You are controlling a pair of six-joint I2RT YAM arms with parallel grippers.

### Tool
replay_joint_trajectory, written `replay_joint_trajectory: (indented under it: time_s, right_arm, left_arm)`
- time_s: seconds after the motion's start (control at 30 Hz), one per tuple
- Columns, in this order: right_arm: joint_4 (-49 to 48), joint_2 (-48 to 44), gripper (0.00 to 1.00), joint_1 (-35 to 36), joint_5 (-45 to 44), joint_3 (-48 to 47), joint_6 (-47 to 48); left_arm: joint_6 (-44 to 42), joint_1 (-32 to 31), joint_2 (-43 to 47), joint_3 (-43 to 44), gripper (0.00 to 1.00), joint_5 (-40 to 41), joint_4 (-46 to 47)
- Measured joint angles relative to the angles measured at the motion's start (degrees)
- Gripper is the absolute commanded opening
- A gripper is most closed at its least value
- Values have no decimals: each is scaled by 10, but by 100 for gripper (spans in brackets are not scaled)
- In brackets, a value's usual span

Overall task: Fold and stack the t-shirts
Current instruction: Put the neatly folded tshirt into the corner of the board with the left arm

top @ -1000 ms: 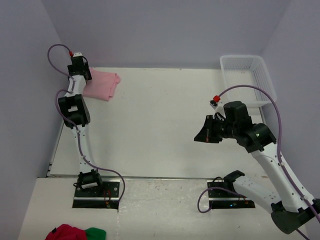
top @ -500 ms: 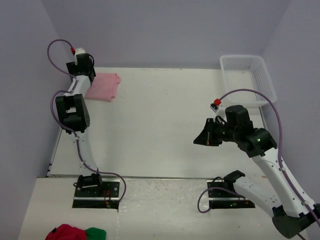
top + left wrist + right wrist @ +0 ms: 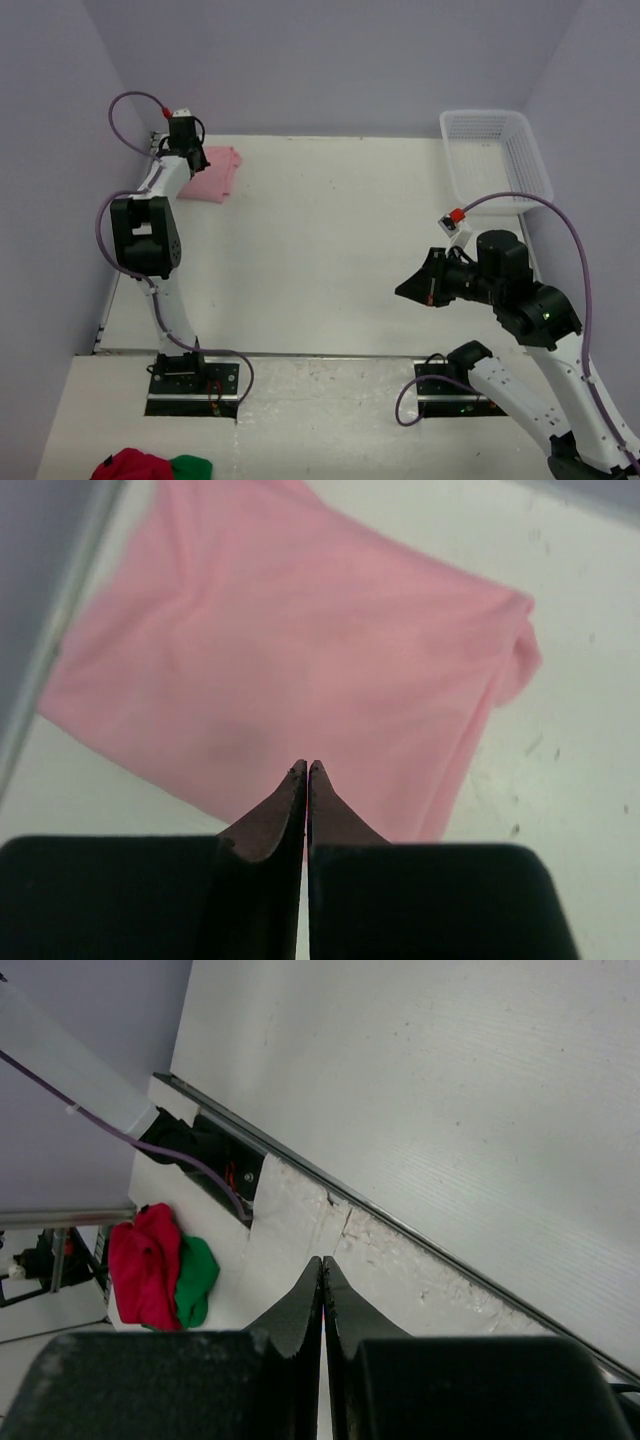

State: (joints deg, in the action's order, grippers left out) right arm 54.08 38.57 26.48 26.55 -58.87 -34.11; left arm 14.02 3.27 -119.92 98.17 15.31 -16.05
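Observation:
A folded light pink t-shirt (image 3: 214, 173) lies flat in the far left corner of the table. In the left wrist view the t-shirt (image 3: 290, 640) fills the upper half. My left gripper (image 3: 196, 160) hovers over its near edge. The left gripper (image 3: 307, 768) is shut, fingertips pressed together, with no cloth between them. My right gripper (image 3: 400, 291) hangs above the near right part of the table, far from the shirt. In its wrist view the right gripper (image 3: 322, 1261) is shut and empty, pointing at the table's near edge.
A white mesh basket (image 3: 495, 150) stands at the far right. A red cloth (image 3: 143, 1260) and a green cloth (image 3: 198, 1280) lie bunched off the table's near left, seen also as the red cloth (image 3: 132, 466). Purple walls close in the table's left, far and right sides.
My left gripper has shut and shifted right, off the shirt's left side to its near edge. My right arm has drawn back toward the near right.

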Motion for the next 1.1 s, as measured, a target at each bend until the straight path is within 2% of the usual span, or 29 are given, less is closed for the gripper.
replay_joint_trajectory:
  time_s: [0.2,0.43,0.73,1.1]
  right_arm:
    - [3,-34,0,0,0,8,-3]
    - [5,-51,0,0,2,31,-11]
    - [24,-75,0,0,2,29,-15]
    - [34,-74,0,0,-1,29,-18]
  left_arm:
    - [41,-5,22,-121,0,-114,-55]
    - [50,-9,65,-199,0,-122,-53]
    - [59,-9,47,-201,0,-120,-44]
    - [60,-9,-30,-103,0,-121,-24]
